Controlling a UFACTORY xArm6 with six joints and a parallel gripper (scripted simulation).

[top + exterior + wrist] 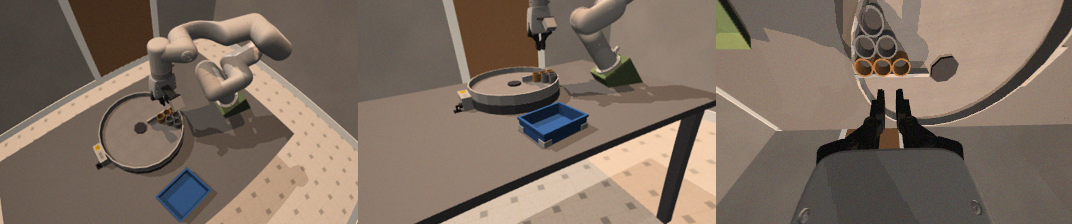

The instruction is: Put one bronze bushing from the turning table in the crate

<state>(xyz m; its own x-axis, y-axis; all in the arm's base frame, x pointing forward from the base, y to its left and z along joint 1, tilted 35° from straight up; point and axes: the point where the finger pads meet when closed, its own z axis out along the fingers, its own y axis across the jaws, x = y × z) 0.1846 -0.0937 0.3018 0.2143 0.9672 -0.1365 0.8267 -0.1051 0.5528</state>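
Three bronze bushings stand in a row on the turning table, near its right rim. Three grey bushings stand packed against them. My gripper hangs well above the table's far rim, a little short of the bronze row. Its fingers point down with only a narrow gap and nothing between them. The blue crate stands empty on the table in front of the turning table.
A dark octagonal hub sits at the turning table's centre. A small box with a yellow label is at its left edge. The arm's green base stands to the right.
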